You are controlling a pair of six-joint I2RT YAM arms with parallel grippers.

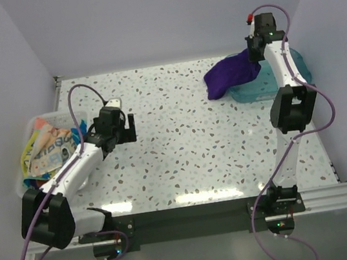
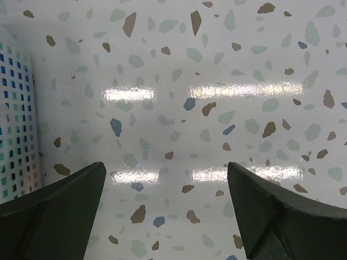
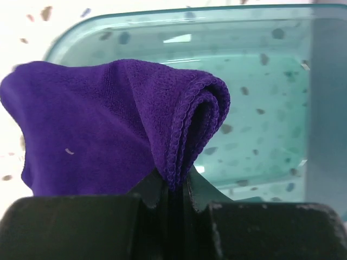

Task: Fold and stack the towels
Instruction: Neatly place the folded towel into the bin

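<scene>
— Towel whereabouts first: where is the purple towel [image 1: 234,75]?

— Upper right of the overhead view. It hangs from the right gripper [image 1: 253,52] and spills leftward over the rim of the teal tub [image 1: 299,72]. I cannot tell whether its low end rests on the table [image 1: 185,161] or hangs just above it.

— And the grip?

— In the right wrist view, the right gripper [image 3: 173,187] has its fingers pressed together on a doubled, hemmed edge. The cloth bulges up out of the pinch.

— Why hold it that way?

— My guess is that lifting it by an edge lets the rest drop free of the tub. It could then be carried to the bare middle of the table and spread for folding.

— What about the other arm?

— The left gripper [image 1: 126,129] sits centre left. Its own camera shows the fingers [image 2: 59,211] spread wide with only speckled tabletop between them. It looks parked, perhaps ready to take a second corner. Just to its left is the clear bin [image 1: 29,128], which holds the colourful towels [image 1: 49,152] in a crumpled heap.

— Anything you can't make out?

— Several things. The right arm covers part of the tub, and the towel's folds hide how many layers are pinched. The print on the binned towels is too small to read. A strip of small coloured squares [image 2: 15,135] sits at the left edge of the left wrist view, and I cannot say what it is.
</scene>
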